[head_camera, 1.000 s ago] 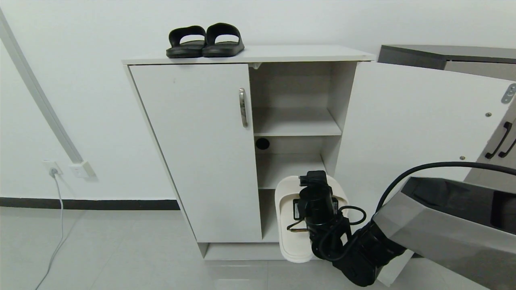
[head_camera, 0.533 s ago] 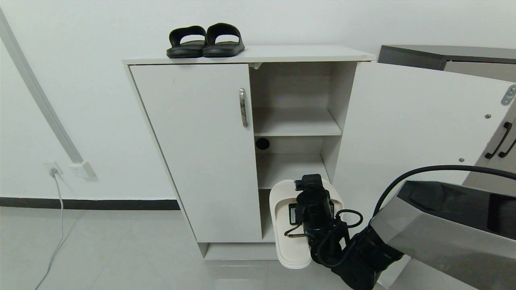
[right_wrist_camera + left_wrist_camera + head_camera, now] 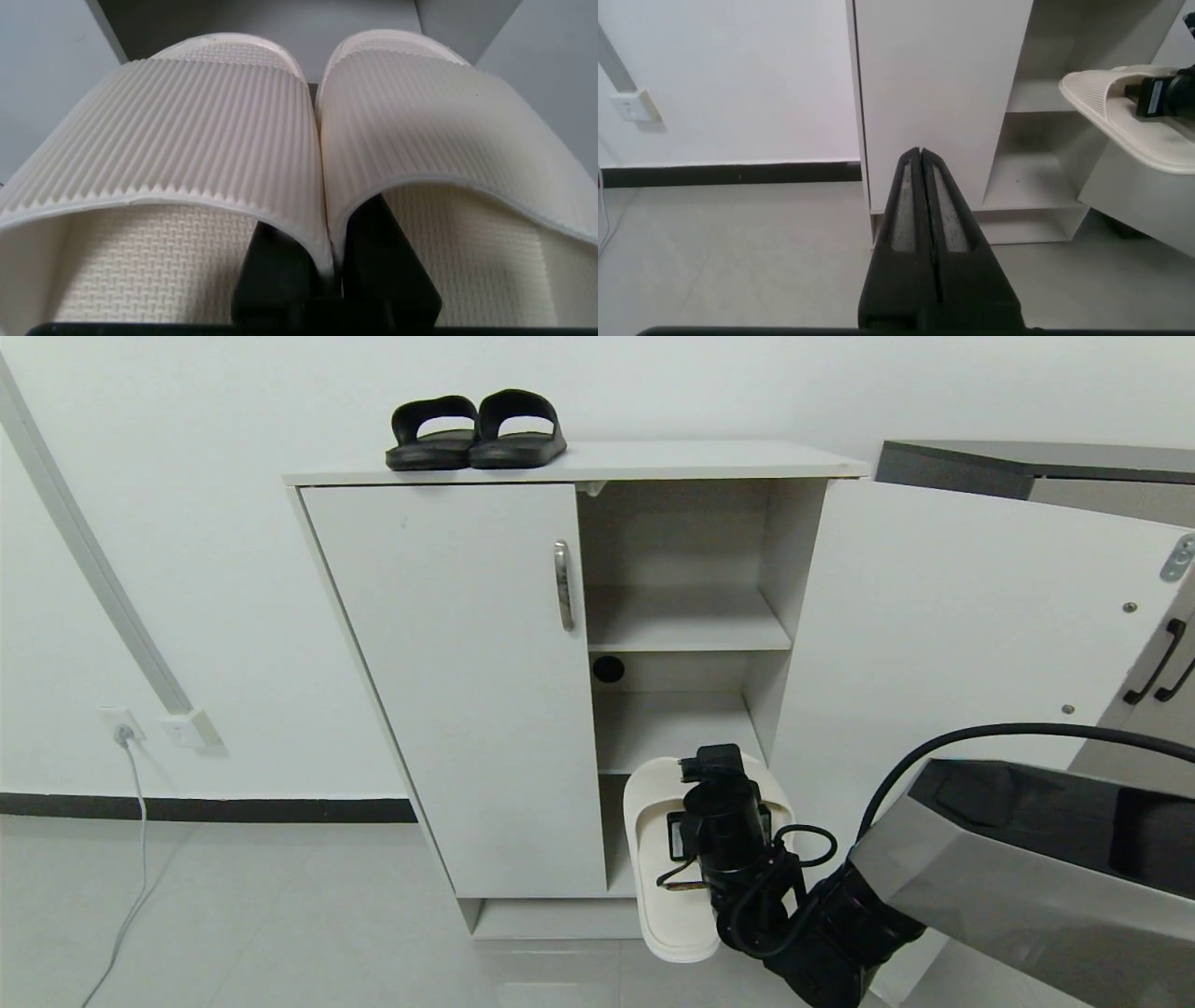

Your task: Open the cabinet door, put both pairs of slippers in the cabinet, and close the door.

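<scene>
A white cabinet [image 3: 448, 691] stands against the wall with its right door [image 3: 943, 644] swung open and its left door shut. A black pair of slippers [image 3: 476, 429] rests on the cabinet top. My right gripper [image 3: 719, 784] is shut on a cream pair of slippers [image 3: 658, 859], held low in front of the open bottom compartment. In the right wrist view its fingers [image 3: 280, 271] pinch the two inner strap edges of the cream slippers [image 3: 318, 159] together. My left gripper [image 3: 920, 187] is shut and empty, low above the floor before the cabinet [image 3: 943, 84].
Three bare shelves [image 3: 686, 621] show inside the open side. A grey cabinet [image 3: 1036, 467] stands to the right behind the open door. A wall socket with a cable [image 3: 126, 747] is at the lower left. Tiled floor [image 3: 280, 933] lies open in front.
My right gripper has shifted the cream slippers slightly left and down, away from the open door. The black pair and the doors have not moved.
</scene>
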